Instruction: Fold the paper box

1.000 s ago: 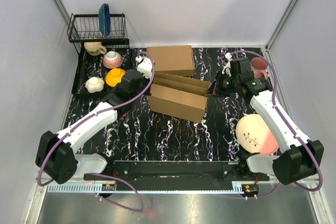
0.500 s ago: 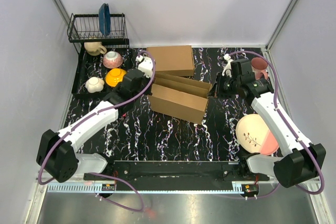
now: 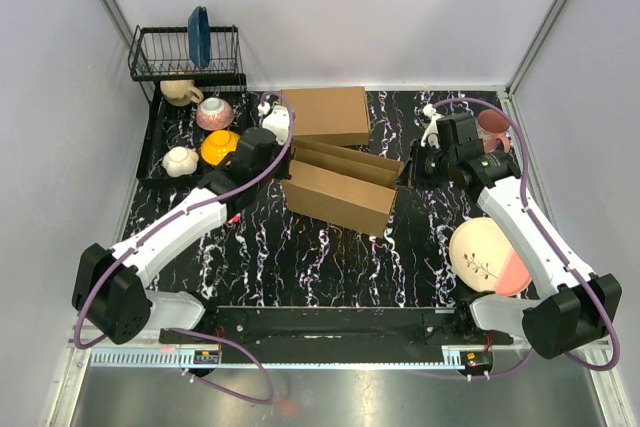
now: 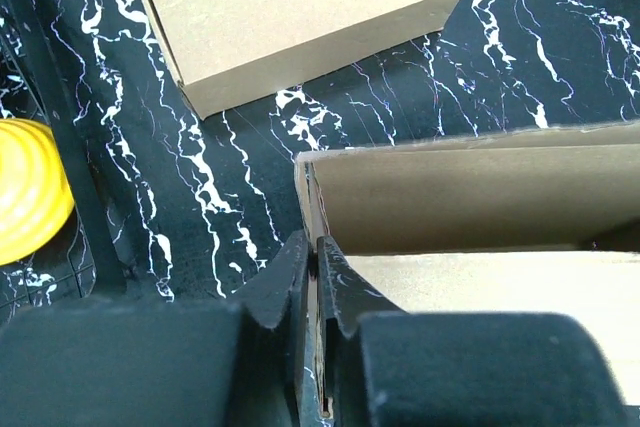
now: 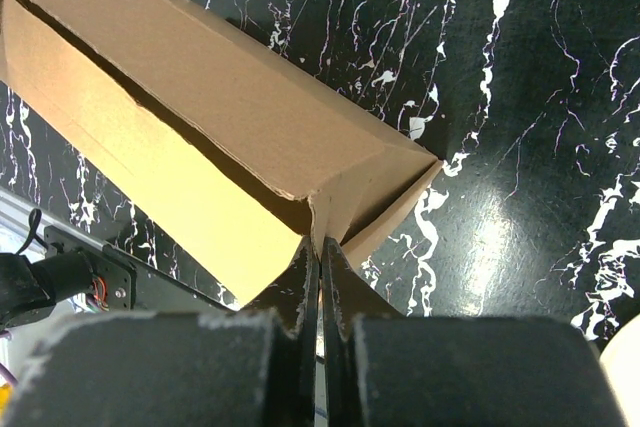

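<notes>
Our left arm (image 3: 170, 232) stretches from the near left corner of the table (image 3: 330, 272) diagonally inward. Its left gripper (image 4: 315, 252) is nearly closed, fingers pinching the left end wall of the paper box (image 3: 340, 195). Our right arm (image 3: 525, 222) runs along the right edge, wrist bent inward. The right gripper (image 5: 320, 247) is clamped tight on the box's right end corner.

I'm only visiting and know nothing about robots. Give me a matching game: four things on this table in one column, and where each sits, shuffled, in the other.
Things:
1. half-folded box
2. closed box
3. yellow bowl
4. pink plate

Places:
A. front right
B. left side
C. centre, walls standing up
D. at the back, lying flat

Pairs: 1-C, 2-D, 3-B, 4-A
</notes>
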`<state>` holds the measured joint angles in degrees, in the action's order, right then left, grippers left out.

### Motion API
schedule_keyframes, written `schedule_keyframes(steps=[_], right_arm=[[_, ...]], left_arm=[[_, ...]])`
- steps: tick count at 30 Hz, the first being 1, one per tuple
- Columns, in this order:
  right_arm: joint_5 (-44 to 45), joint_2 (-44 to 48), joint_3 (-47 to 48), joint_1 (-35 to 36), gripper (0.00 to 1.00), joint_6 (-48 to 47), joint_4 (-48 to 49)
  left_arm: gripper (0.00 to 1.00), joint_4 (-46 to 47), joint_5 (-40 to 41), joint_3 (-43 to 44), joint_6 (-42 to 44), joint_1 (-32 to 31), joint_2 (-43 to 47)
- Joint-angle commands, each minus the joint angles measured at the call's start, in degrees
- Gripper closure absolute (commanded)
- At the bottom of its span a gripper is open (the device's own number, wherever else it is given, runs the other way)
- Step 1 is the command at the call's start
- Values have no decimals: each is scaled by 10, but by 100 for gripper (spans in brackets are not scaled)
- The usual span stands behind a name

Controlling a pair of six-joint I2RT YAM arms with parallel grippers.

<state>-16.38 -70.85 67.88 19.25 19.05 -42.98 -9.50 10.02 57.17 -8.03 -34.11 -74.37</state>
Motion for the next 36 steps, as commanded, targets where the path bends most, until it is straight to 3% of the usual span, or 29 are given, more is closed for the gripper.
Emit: schedule_keyframes(steps=[1, 2, 6, 24, 29, 31, 36], right_arm=[[-23, 16, 3, 12, 100, -5, 18], [-21, 15, 3, 13, 100, -5, 17], [-20, 12, 3, 12, 100, -3, 17], [-21, 0, 13, 12, 100, 2, 18], [-22, -4, 15, 12, 100, 4, 18], [-23, -5, 16, 12, 100, 4, 19], [-28, -11, 23, 13, 100, 3, 19]], left_arm=[[85, -45, 4, 13, -27, -7, -16], [77, -47, 12, 14, -31, -7, -15], [66, -47, 35, 15, -35, -7, -6], [46, -11, 91, 28, -33, -7, 108], [45, 10, 111, 13, -37, -7, 134], [46, 34, 99, -9, -51, -7, 183], [64, 181, -89, -134, -89, -7, 274]])
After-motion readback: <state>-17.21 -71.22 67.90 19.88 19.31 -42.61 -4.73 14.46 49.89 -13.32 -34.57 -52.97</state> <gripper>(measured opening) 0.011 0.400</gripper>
